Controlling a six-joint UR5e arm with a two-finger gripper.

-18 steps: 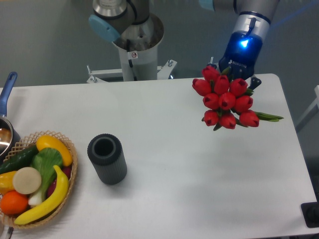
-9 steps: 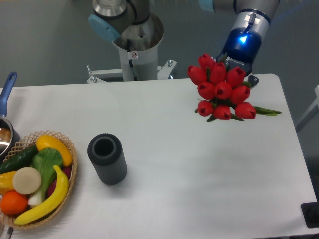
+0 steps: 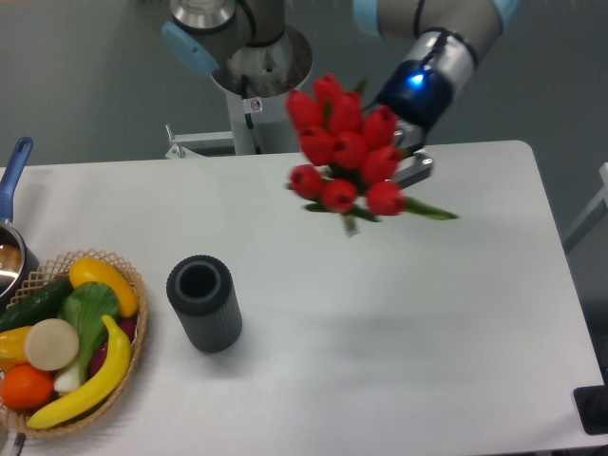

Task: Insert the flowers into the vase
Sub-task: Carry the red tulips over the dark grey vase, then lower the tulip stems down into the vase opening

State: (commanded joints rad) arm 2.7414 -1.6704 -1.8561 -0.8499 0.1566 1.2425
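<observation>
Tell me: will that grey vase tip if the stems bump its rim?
Possibly. The vase stands upright and free on the table, taller than wide, with nothing bracing it. It looks empty, so probably light. Its ribbed round body would likely roll if knocked over.

White table point(image 3: 380, 323), rounded corners; plain grey-green wall point(image 3: 85, 76) behind; even, soft light.

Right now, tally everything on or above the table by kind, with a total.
Flower bunches: 1, the flowers, held in the air by the tool
Vases: 1, the vase
Baskets of toy produce: 1, the wicker basket
Pots: 1, the pot at the left edge
Total: 4
</observation>
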